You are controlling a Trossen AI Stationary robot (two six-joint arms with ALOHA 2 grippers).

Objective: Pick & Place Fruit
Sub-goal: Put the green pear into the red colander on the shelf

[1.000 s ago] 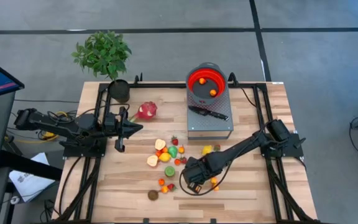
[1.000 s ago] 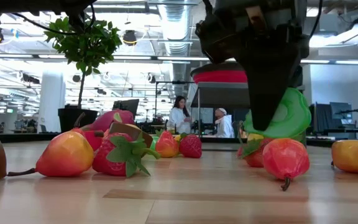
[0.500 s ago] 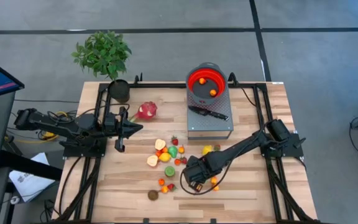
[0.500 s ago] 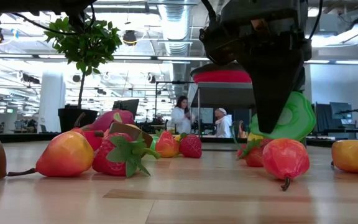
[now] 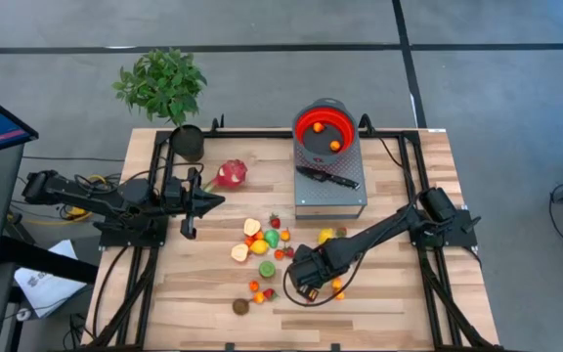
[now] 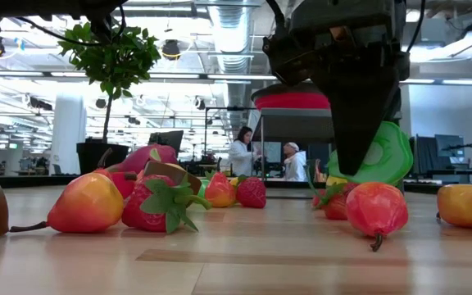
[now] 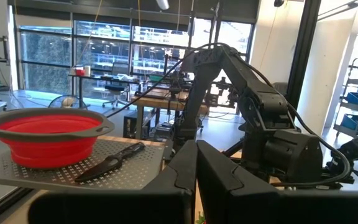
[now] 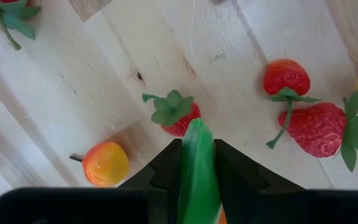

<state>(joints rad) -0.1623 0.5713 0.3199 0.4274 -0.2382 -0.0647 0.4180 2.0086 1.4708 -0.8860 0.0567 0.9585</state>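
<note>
Right now the right gripper is hanging low over the front middle of the table, its fingers clamped on a green fruit slice that is sticking out between them in the right wrist view and showing green behind them in the low view. Most of the loose fruit is lying scattered just left of it toward the table's centre, with a small strawberry and an orange-yellow fruit sitting right under the held piece, and the dragon fruit resting well apart near the back left. The left gripper is waiting clenched and empty at the left edge. The grip looks thin and edge-on, so I judge the slice could twist or slip free during the carry to the red bowl, and any sideways sweep this low could knock the neighbouring fruit rolling.
</note>
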